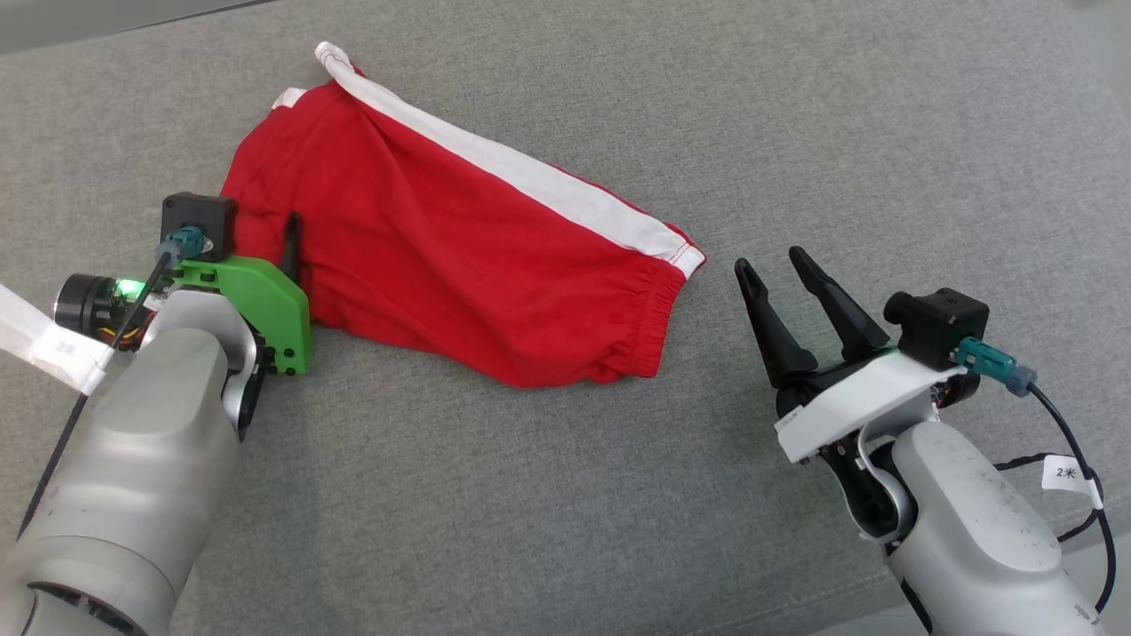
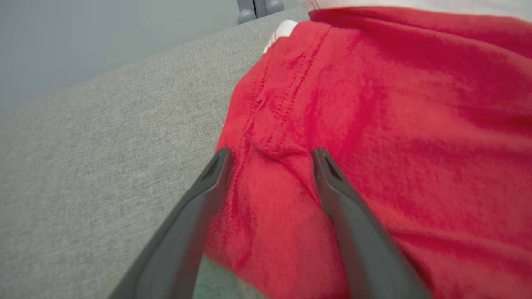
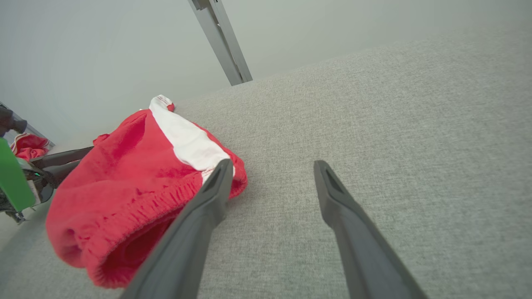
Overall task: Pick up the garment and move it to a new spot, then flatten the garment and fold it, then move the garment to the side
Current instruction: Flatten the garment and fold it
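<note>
The left end effector (image 2: 270, 158), at the left edge of the red shorts (image 1: 459, 265), and the right end effector (image 1: 773, 261), beside their waistband, are spread wide and empty. The shorts are laid, seemingly folded, at upper centre of the grey surface (image 1: 618, 495); the move aside is judged outstanding.

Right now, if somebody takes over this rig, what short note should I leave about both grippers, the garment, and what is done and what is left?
Left gripper: open, fingers on either side of a fold at the left end of the red garment, not closed on it.
Right gripper: open, holding nothing, just off the garment's right end above the grey cushion.
Garment: lies loosely flat, white stripe along the far edge.
Done: cannot tell; nothing is lifted.
Left: grasp, move, flatten, fold, set aside.
</note>
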### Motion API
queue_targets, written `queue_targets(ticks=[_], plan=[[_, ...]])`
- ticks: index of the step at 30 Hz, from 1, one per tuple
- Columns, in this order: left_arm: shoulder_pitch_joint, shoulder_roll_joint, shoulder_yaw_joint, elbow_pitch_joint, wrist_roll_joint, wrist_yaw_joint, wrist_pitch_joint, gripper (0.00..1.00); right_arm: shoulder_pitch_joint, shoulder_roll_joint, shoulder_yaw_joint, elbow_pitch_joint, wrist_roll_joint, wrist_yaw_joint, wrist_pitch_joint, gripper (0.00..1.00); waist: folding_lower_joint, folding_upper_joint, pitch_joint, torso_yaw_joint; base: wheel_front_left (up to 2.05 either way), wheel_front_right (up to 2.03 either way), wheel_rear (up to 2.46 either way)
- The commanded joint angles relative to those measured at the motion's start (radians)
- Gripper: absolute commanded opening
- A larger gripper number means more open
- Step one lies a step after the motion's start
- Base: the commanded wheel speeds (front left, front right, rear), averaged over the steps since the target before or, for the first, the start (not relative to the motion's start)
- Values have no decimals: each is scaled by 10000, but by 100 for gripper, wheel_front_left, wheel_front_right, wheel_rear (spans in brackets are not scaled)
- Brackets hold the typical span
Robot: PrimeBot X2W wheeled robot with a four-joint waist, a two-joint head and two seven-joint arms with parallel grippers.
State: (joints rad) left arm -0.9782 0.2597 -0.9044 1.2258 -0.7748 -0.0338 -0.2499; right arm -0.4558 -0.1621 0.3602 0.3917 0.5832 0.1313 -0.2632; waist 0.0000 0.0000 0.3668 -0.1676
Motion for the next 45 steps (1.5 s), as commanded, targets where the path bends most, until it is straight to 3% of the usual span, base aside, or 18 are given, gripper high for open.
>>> queue_targets(ticks=[1, 3, 7, 9, 10, 17, 26, 38, 44, 45], plan=[[351, -32, -5, 201, -111, 121, 261, 100, 133, 7, -53, 37, -74, -11, -19, 100, 0, 0, -35, 21, 0, 0, 0], [428, -41, 69, 337, -182, 271, 334, 96, 101, 15, -59, 79, -130, -11, -19, 100, 0, 0, -57, 28, 0, 0, 0], [595, -105, 219, 487, -424, 456, 460, 100, -36, 38, -40, 118, -167, -11, -19, 100, 0, 0, -71, 17, 0, 0, 0], [710, -123, 266, 548, -539, 377, 583, 43, -88, 42, -20, 125, -184, -11, -19, 100, 0, 0, -60, 10, 0, 0, 0], [774, -163, 274, 572, -571, 315, 667, 0, -114, 37, -3, 131, -187, -11, -19, 100, 0, 0, -67, 13, 0, 0, 0], [870, -361, 406, 584, -762, 291, 349, 0, 2, -91, -60, 245, -296, -11, -19, 100, 0, 0, -404, 199, 0, 0, 0], [1567, -758, 958, 172, -1091, 398, -144, 0, 587, -102, -390, 783, -754, -11, -19, 100, 0, 0, -1507, 984, 0, 0, 0], [4608, -804, 2674, -2917, -244, 1462, -151, 0, 1627, 141, -871, 1363, -1528, -11, -19, 100, 0, 0, -2748, 2056, 0, 0, 0], [6015, -929, 3358, -4278, 681, 1685, -143, 0, 1964, 234, -912, 1442, -1669, -11, -19, 100, 0, 0, -2983, 2338, 0, 0, 0], [6134, -947, 3486, -4457, 801, 1701, -143, 8, 1970, 246, -897, 1450, -1692, -11, -19, 100, 0, 0, -2985, 2366, 0, 0, 0]])
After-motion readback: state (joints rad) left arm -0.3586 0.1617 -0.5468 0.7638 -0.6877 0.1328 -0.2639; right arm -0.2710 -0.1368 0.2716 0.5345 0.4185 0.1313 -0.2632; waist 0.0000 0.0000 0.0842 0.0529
